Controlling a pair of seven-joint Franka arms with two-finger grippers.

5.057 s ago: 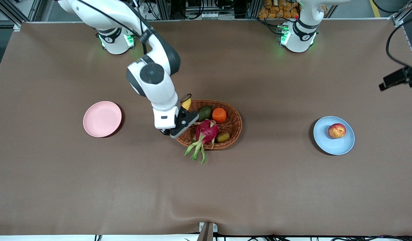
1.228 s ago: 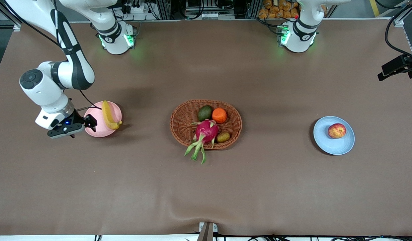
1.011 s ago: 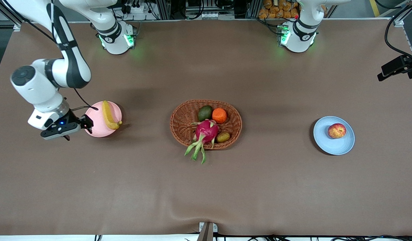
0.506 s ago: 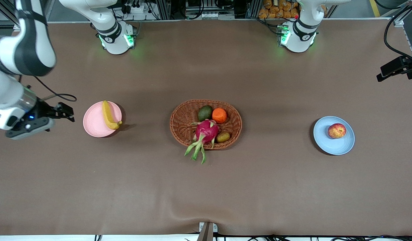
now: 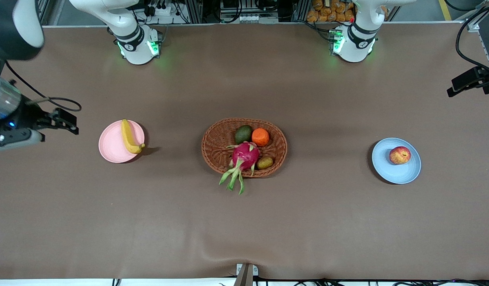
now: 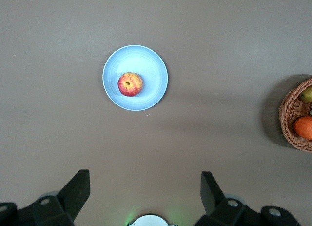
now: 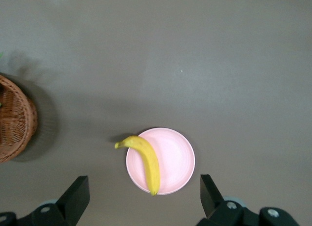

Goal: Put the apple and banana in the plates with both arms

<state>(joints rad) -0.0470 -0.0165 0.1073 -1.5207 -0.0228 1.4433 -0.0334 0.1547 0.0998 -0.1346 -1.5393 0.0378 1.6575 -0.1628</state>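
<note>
Brown table point(image 5: 244, 222), right gripper point(image 5: 67, 121) open, arm cropped

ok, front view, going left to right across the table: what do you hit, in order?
right gripper → pink plate with the banana → wicker basket of fruit → blue plate with the apple → left gripper

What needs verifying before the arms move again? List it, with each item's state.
1. Banana on the pink plate: ok, though its dark tip overhangs the rim.
2. Apple on the blue plate: ok.
3. Right gripper open, holding nothing, up over the table's right-arm end: ok.
4. Left gripper open, holding nothing, high above the table: ok.
5. Basket holds only the other fruit: ok.
</note>
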